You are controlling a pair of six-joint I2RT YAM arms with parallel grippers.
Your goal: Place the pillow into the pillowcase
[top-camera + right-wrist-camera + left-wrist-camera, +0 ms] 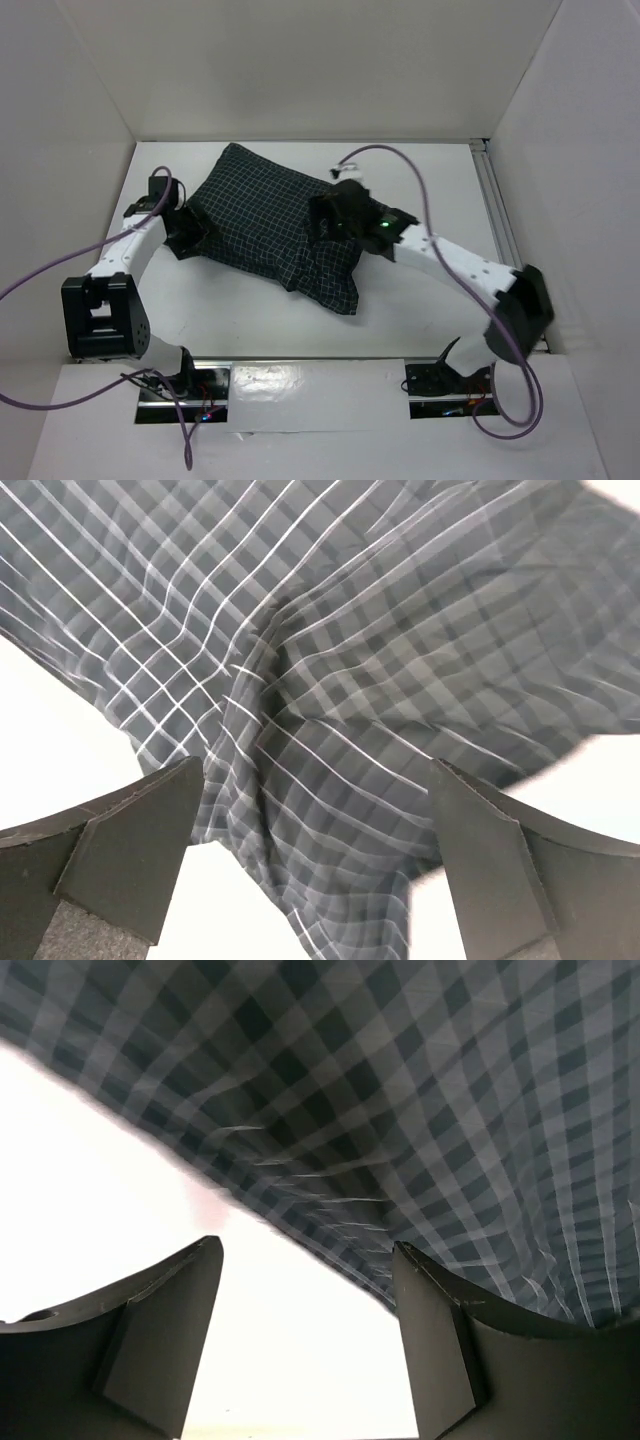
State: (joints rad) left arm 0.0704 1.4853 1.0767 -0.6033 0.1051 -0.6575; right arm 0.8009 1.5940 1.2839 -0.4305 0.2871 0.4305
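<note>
The pillowcase point(262, 215), dark with a fine white check, lies plump and slanted on the white table point(420, 300). No cream pillow shows in any view; it is hidden. My left gripper point(190, 234) sits at the pillowcase's left edge. In the left wrist view this gripper point(305, 1252) is open, with bare table between its fingers and the checked cloth point(430, 1110) just beyond the tips. My right gripper point(326, 214) hovers over the right half of the pillowcase. Seen from the right wrist, that gripper point(315, 770) stands wide open above rumpled cloth point(330, 680), gripping nothing.
White walls enclose the table at the back and both sides. A metal rail point(497, 215) runs along the right edge. Purple cables point(60, 265) loop off both arms. The arm bases point(105, 315) stand at the near edge.
</note>
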